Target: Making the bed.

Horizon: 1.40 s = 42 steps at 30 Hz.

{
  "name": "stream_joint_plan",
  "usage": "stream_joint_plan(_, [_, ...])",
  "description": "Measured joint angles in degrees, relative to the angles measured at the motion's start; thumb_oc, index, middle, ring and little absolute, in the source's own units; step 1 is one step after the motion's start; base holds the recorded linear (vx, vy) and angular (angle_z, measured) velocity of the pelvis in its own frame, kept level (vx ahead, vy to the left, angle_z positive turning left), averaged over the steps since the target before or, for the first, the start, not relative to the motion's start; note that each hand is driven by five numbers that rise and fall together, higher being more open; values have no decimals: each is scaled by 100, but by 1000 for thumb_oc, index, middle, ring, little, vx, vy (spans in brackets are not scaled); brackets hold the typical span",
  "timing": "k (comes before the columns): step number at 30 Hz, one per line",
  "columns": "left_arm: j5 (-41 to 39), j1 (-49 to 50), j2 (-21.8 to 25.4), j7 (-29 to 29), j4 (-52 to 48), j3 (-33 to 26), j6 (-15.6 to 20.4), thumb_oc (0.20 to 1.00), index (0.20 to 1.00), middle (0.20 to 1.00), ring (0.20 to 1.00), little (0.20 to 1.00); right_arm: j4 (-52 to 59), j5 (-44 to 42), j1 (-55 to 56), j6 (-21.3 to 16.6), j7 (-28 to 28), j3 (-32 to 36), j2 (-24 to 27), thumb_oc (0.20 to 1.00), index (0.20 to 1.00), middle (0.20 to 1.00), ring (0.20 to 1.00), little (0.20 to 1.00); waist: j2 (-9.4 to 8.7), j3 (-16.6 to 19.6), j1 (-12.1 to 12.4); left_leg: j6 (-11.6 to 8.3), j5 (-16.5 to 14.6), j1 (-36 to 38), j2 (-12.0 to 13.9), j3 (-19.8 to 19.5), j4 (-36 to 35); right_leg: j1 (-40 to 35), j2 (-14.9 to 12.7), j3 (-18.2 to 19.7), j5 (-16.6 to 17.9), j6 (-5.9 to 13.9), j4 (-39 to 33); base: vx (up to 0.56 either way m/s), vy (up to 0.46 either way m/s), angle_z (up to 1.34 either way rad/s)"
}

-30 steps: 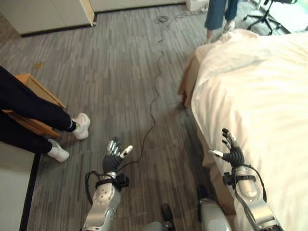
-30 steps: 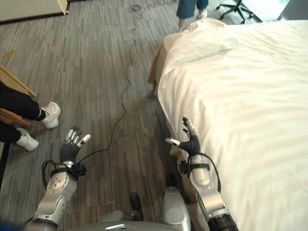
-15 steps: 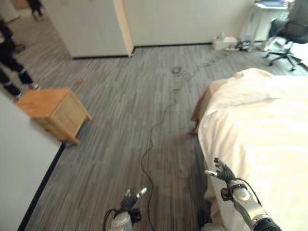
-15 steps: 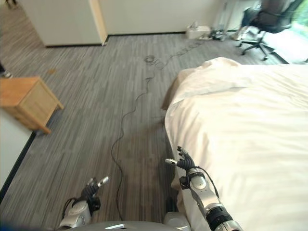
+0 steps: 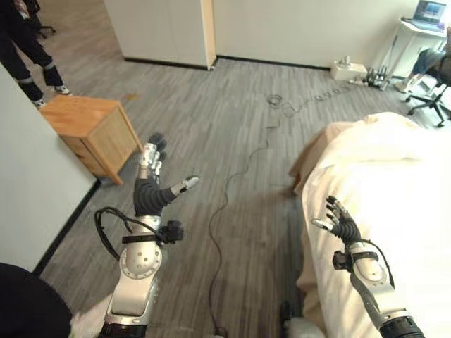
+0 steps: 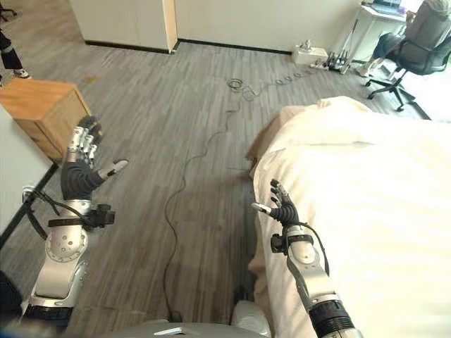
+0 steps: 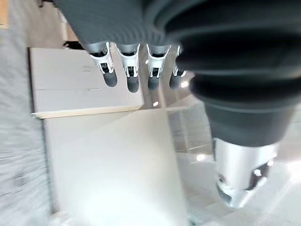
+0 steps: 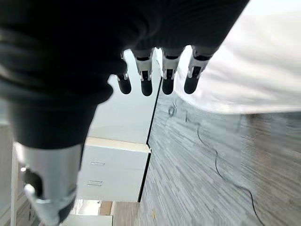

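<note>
Left eye view: bed unmade.

Bedroom set within an office-like room: bed with white duvet; wooden bedside cabinet; grey plank floor; white cupboards; swivel chair at a desk with laptop; persons present.
</note>
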State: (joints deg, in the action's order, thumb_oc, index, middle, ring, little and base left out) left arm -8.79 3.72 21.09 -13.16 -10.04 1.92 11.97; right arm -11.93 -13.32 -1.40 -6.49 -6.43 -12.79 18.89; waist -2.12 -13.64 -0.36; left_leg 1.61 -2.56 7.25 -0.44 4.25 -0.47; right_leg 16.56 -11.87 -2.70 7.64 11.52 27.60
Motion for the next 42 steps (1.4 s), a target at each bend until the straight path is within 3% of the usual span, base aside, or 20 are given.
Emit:
stream_joint_plan(1, [0,163,-28,4,38,27,-64,1000,1000,1000,1000,1000,57,33,3,-2,9,-62,1,1000,1000,1000,1000,1000,49,-26,21,38,24,0,-11,-23,-53,116,17,-37,-326,-96,305,200,-36,-3])
stream_joint_plan(4, [-9,323,-56,16,843,-129,-93,1000,1000,1000,1000,1000,236,102,-160,-17,-8,5,29,1000,1000,1000,1000,1000,51,-105,124,51,39,-248,22,-135,-77,-235,507,-216,-856,-362,-1557,309,-125,8])
stream_joint_plan(7, [-10,87,-77,65,2016,-165,-218,1000,1000,1000,1000,1000,182,93,-340,-16,-69,284,54,1000,1000,1000,1000,1000,-3,-131,-70,-89,-48,-345,93,-365,-156,-657,650,-469,-317,-389,-2846,393,-175,48])
stream_joint_plan(10, [-6,351,-71,113,2012,-162,-326,1000,1000,1000,1000,1000,83,59,-321,-39,-67,329,59,1000,1000,1000,1000,1000,89,-126,-102,-623,-222,297,636,-472,-130,-1357,1192,-647,-175,-1089,-2948,476,-271,35])
stream_joint_plan(11, [-6,384,-47,124,2021,-171,-326,1000,1000,1000,1000,1000,26,-18,-318,-88,-60,332,32,1000,1000,1000,1000,1000,-31,-113,-90,-814,-352,27,618,-444,761,-1528,1222,-717,-357,-1212,-2970,308,-316,23])
stream_joint_plan(12, [-8,323,12,169,2021,-179,-330,1000,1000,1000,1000,1000,-61,-40,-332,-139,-55,351,34,1000,1000,1000,1000,1000,-234,-95,-46,-1123,-196,-1112,594,-245,2837,-1530,1141,-823,-545,-1382,-2853,274,-249,17])
stream_joint_plan(13, [-9,323,-5,188,1967,-182,-319,1000,1000,1000,1000,1000,-47,-60,-376,-135,-57,416,48,1000,1000,1000,1000,1000,-234,-120,33,-928,1073,-2444,794,-256,4986,-1422,1212,-738,-642,-1671,-2623,312,-141,-24])
stream_joint_plan(15, [-8,459,12,223,1964,-188,-342,1000,1000,1000,1000,1000,34,-68,-357,-139,-51,334,-51,1000,1000,1000,1000,1000,-296,-145,173,-738,924,-3074,735,-306,5677,-1456,1274,-342,-878,-1917,-2465,412,16,-66])
stream_joint_plan(17, [-9,502,-72,238,1932,-195,-347,1000,1000,1000,1000,1000,57,-74,-364,-129,-51,297,-96,1000,1000,1000,1000,1000,-377,-188,252,-585,507,-3046,466,35,4195,-1585,1181,-79,-874,-1789,-2615,255,58,-71])
stream_joint_plan(18, [-9,562,-164,244,1865,-187,-345,1000,1000,1000,1000,1000,59,-75,-381,-128,-48,250,-18,1000,1000,1000,1000,1000,-286,-208,220,-574,449,-2660,316,-42,2450,-1732,1205,-31,-730,-1709,-2756,203,57,-69])
stream_joint_plan(20, [-9,542,-179,262,1867,-209,-347,1000,1000,1000,1000,1000,45,-76,-348,-108,-48,116,72,1000,1000,1000,1000,1000,-76,-273,188,-595,457,-2424,206,7,1335,-2179,1324,-88,-782,-1592,-2998,467,89,-27])
stream_joint_plan(21, [-6,334,-208,347,1869,-202,-338,1000,1000,1000,1000,1000,35,-76,-246,-118,-46,-48,290,1000,1000,1000,1000,1000,187,-222,157,-486,570,-2179,-46,7,-365,-2609,1517,-163,-1104,-1476,-3331,622,98,20])
stream_joint_plan(24, [-7,366,-208,349,1876,-235,-344,1000,1000,1000,1000,1000,-37,-79,-252,-112,60,-72,375,1000,1000,1000,1000,1000,423,-210,310,-398,626,-2405,-257,665,-544,-3246,1584,-124,-1709,-1497,-3330,676,150,3])
stream_joint_plan(27, [-4,965,-272,433,1565,-401,-350,1000,1000,1000,1000,1000,113,-74,-270,-119,134,-64,262,1000,1000,1000,1000,1000,377,7,544,-227,702,-2073,15,1086,-395,-3821,1346,525,-2218,-1251,-3258,443,149,-99])
stream_joint_plan(29, [-3,981,-330,476,1553,-416,-398,1000,1000,1000,1000,1000,150,-73,-173,-107,157,-131,180,1000,1000,1000,1000,1000,197,79,379,391,1175,-1858,-230,1045,-352,-3860,1138,435,-2352,-1012,-2728,419,128,-35])
stream_joint_plan(30, [7,915,-275,526,1494,-313,-398,1000,1000,1000,1000,1000,226,-64,38,-95,187,-241,43,1000,1000,1000,1000,1000,25,150,375,645,1307,-1566,-355,1047,-332,-3743,1002,300,-2292,-823,-1940,393,141,-21])
stream_joint_plan(34, [9,128,-120,589,1522,150,-418,1000,1000,1000,1000,1000,353,-12,253,-97,241,-413,-253,1000,1000,1000,1000,1000,-87,259,318,574,921,-1018,-527,523,-364,-2508,809,-53,-2226,-189,699,219,106,16])
stream_joint_plan(37, [1,-408,-223,463,1528,293,-379,1000,1000,1000,1000,1000,835,202,190,-170,248,-359,-282,1000,1000,1000,1000,1000,277,-49,170,456,464,-569,-478,-434,-182,-725,1336,318,-2072,-625,3156,224,-12,53])
stream_joint_plan(41, [-7,-448,-175,429,1550,506,-343,1000,1000,1000,1000,1000,720,213,-159,-186,151,-334,-202,1000,1000,1000,1000,1000,400,-111,-92,165,310,-79,-638,-564,-199,277,625,-300,-2188,-819,1447,336,-98,88])
stream_joint_plan(42, [-30,-231,-161,421,1527,361,-327,1000,1000,1000,1000,1000,655,212,-309,-148,148,-348,-119,1000,1000,1000,1000,1000,499,-89,-95,-65,-93,182,-518,-263,-322,307,530,-811,-1986,-640,-458,304,-160,42])
